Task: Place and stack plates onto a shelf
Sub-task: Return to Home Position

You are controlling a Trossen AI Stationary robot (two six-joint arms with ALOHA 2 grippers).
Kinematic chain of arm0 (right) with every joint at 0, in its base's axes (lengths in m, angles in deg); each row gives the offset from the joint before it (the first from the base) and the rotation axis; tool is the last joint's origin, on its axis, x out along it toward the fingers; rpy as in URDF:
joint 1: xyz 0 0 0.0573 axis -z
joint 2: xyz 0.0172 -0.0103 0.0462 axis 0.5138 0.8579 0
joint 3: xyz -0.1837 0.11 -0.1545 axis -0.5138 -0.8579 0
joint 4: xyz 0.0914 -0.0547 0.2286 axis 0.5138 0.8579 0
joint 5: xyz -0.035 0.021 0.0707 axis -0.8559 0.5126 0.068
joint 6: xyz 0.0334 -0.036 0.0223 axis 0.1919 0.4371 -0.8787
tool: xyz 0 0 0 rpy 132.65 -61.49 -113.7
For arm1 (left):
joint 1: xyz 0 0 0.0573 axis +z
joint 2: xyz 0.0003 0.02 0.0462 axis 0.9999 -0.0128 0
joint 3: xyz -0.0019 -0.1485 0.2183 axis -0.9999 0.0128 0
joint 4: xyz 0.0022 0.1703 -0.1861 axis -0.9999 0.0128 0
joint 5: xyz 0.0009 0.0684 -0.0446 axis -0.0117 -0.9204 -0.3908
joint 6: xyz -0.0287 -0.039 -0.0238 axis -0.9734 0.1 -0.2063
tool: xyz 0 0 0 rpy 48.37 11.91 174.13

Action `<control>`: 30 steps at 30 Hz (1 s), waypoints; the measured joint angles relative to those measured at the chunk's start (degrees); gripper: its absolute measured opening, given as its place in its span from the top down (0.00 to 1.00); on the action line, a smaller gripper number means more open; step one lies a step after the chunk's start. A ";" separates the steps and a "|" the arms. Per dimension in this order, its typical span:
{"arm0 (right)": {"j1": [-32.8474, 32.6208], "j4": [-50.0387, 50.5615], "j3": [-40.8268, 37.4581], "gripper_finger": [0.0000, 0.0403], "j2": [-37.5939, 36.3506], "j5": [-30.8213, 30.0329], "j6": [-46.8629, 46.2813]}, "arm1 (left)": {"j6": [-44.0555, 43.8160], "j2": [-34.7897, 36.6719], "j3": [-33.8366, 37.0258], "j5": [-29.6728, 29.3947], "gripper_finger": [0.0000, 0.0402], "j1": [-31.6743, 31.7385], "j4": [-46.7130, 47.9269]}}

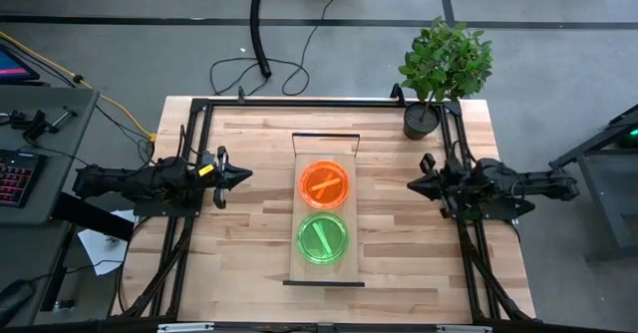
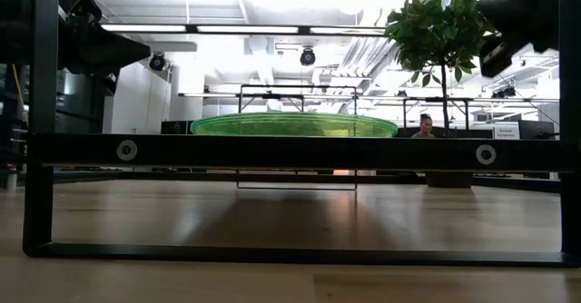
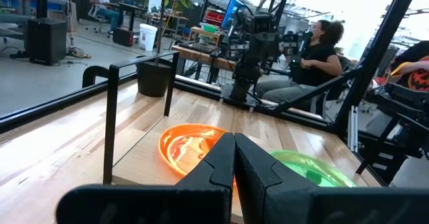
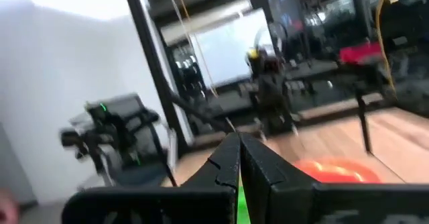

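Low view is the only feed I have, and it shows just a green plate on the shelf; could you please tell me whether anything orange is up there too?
Observer: Yes. From above, an orange plate lies on the shelf beyond the green plate, toward the end nearer the potted plant.
Operator: Thank you. Is either gripper holding anything?
Observer: No. The left gripper is shut and empty, off the shelf's left side.
Operator: And the right one?
Observer: The right gripper is shut and empty too, off the shelf's right side.
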 joint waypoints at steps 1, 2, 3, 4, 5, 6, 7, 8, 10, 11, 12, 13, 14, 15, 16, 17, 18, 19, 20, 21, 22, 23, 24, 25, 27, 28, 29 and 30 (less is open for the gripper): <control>0.47 1.52 -0.02 1.00 0.01 0.16 0.55 | -0.01 0.00 0.00 0.01 1.00 0.00 0.00; 0.98 2.69 -0.02 1.00 0.00 0.17 1.26 | 0.00 0.00 -0.01 0.01 1.00 0.00 0.00; 1.40 3.58 0.00 1.00 -0.03 0.18 2.25 | -0.01 0.00 -0.01 0.00 1.00 0.00 -0.02; 1.78 4.08 -0.02 1.00 -0.03 0.21 3.71 | 0.00 0.00 -0.02 0.01 1.00 0.00 -0.01; 2.09 5.01 -0.02 1.00 -0.07 0.21 5.41 | 0.00 0.00 -0.02 0.01 1.00 0.00 0.02; 2.35 6.30 -0.02 1.00 -0.08 0.23 7.10 | -0.02 0.00 -0.02 0.01 1.00 0.00 0.00; 2.62 7.70 -0.02 1.00 -0.08 0.21 8.70 | -0.01 0.00 -0.02 0.00 1.00 0.00 0.00; 2.75 9.11 -0.02 1.00 -0.06 0.18 9.54 | -0.02 0.00 -0.02 0.01 1.00 0.00 0.00; 2.97 11.51 -0.01 1.00 0.00 0.08 10.12 | 0.00 0.00 -0.02 0.01 1.00 0.00 0.00; 2.99 11.51 0.01 1.00 0.15 -0.03 10.29 | 0.00 0.00 -0.02 0.01 1.00 0.00 0.00; 2.99 11.54 0.01 1.00 0.18 -0.04 10.83 | 0.00 0.00 -0.02 0.00 1.00 0.00 0.00; 2.99 11.55 0.01 1.00 0.12 -0.07 11.52 | 0.00 0.00 -0.02 0.01 1.00 0.00 0.00; 2.99 11.58 0.01 1.00 0.12 -0.34 11.94 | -0.01 0.00 -0.02 0.01 1.00 0.00 0.00; 2.99 11.67 0.01 1.00 0.12 -0.89 12.05 | -0.02 0.00 -0.02 0.01 1.00 0.00 0.00; 2.99 11.80 0.01 1.00 0.12 -1.61 12.09 | 0.00 0.00 -0.02 0.01 1.00 0.00 0.00; 2.99 11.90 0.01 1.00 0.14 -2.27 12.12 | -0.01 -0.01 -0.02 0.01 1.00 0.00 0.00; 2.99 12.03 0.01 1.00 0.14 -3.09 12.08 | 0.00 0.00 -0.02 0.01 1.00 0.00 0.00; 2.99 12.05 0.01 1.00 0.14 -3.42 11.91 | 0.00 0.00 -0.02 0.01 1.00 0.00 0.00; 2.99 12.11 0.01 1.00 0.14 -3.83 11.20 | -0.02 0.00 -0.02 0.01 1.00 0.00 0.00; 2.99 12.12 0.01 1.00 0.14 -3.92 10.41 | 0.00 0.00 -0.02 0.01 1.00 0.00 0.00; 2.99 12.14 0.01 1.00 0.14 -4.09 9.58 | 0.00 0.00 -0.02 0.00 1.00 0.00 0.00; 2.99 12.14 0.01 1.00 0.14 -4.13 8.55 | 0.00 0.00 -0.02 0.01 1.00 0.00 0.00; 2.99 12.14 0.01 1.00 0.14 -4.14 7.52 | -0.01 0.00 -0.02 0.01 1.00 0.00 0.00; 2.99 12.16 0.01 1.00 0.14 -4.14 6.61 | -0.01 0.00 -0.02 0.01 1.00 0.00 0.00; 2.99 12.16 0.01 1.00 0.16 -4.14 4.39 | 0.00 0.00 -0.02 0.01 1.00 0.00 0.00; 2.99 12.17 0.01 1.00 0.16 -4.16 3.62 | -0.01 0.00 -0.02 0.01 1.00 0.00 0.00; 2.99 12.19 0.01 1.00 0.16 -4.14 2.80 | 0.00 0.00 -0.02 0.01 1.00 0.00 0.00; 2.99 12.19 0.01 1.00 0.16 -4.14 1.92 | -0.01 0.00 -0.02 0.01 1.00 0.00 0.00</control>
